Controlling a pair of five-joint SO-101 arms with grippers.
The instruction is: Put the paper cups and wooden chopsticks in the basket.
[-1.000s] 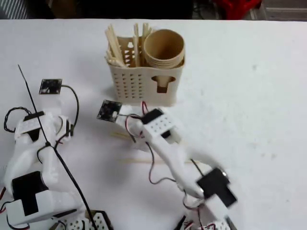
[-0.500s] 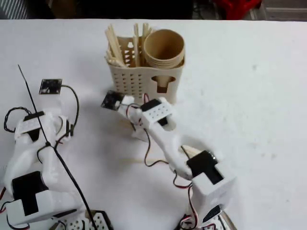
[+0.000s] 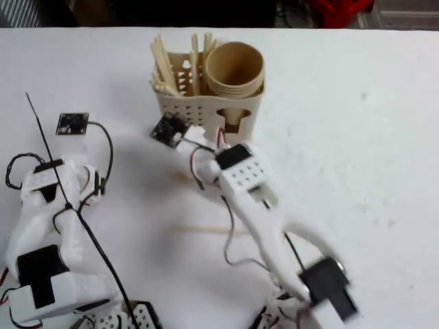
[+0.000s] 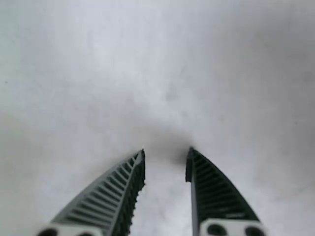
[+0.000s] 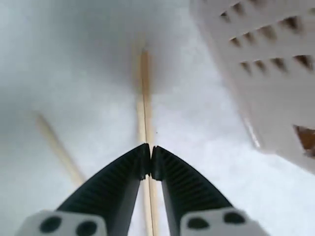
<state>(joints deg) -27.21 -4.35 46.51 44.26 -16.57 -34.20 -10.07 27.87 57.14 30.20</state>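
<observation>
The table [image 3: 357, 103] was white and matt, faintly grainy; the basket [image 3: 206, 123] looked like smooth cream plastic, pierced with rows of holes; the paper cups [image 3: 234, 68] in it were tan, matt paper; the chopsticks [image 3: 164, 62] to their left were pale bare wood; the chopstick [image 5: 144, 93] at the right gripper [image 5: 150, 160] was the same unvarnished wood; that gripper and the left gripper [image 4: 165, 160] had dull, dark, ribbed plastic fingers [image 5: 123, 184]; the arm shells [image 3: 243, 179] were smooth white plastic.
</observation>
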